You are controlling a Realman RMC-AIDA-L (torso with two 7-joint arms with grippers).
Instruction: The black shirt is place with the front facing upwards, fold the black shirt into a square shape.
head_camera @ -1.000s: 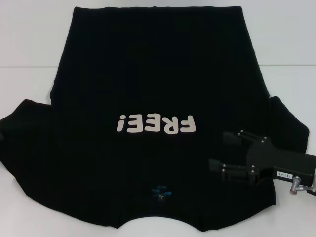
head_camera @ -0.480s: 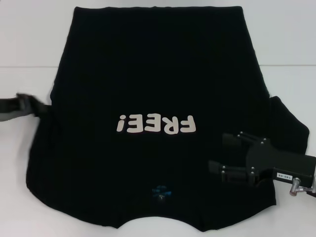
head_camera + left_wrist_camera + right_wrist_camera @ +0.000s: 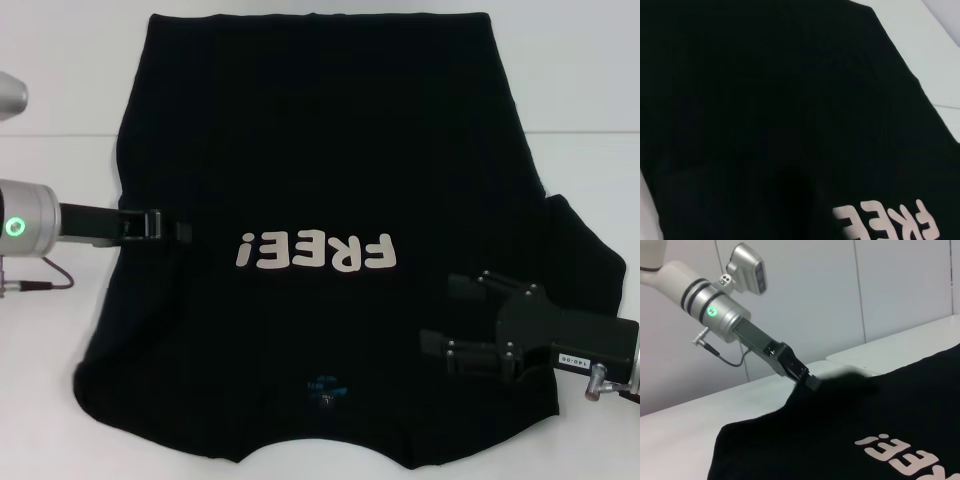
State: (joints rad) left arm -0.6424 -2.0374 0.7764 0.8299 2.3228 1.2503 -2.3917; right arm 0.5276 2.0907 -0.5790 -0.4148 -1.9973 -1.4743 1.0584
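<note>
The black shirt (image 3: 320, 150) lies front up on the white table (image 3: 60, 100), with its white "FREE!" lettering (image 3: 318, 252) upside down to me and its blue neck label (image 3: 326, 385) near the front edge. My left gripper (image 3: 180, 230) is shut on the shirt's left sleeve and holds it over the shirt's body, just left of the lettering. It also shows in the right wrist view (image 3: 807, 379) with cloth bunched at its tip. My right gripper (image 3: 440, 312) is open, low over the shirt's right side beside the spread right sleeve (image 3: 585, 260). The left wrist view shows mostly the shirt (image 3: 765, 100).
A seam (image 3: 40, 135) crosses the table behind the left arm. A pale wall (image 3: 840, 290) stands beyond the table's far side in the right wrist view. A thin cable (image 3: 55, 285) hangs from the left arm.
The left sleeve, flat on the table a second ago, has been carried rightward over the shirt's body by my left gripper. My right gripper has stayed where it was.
</note>
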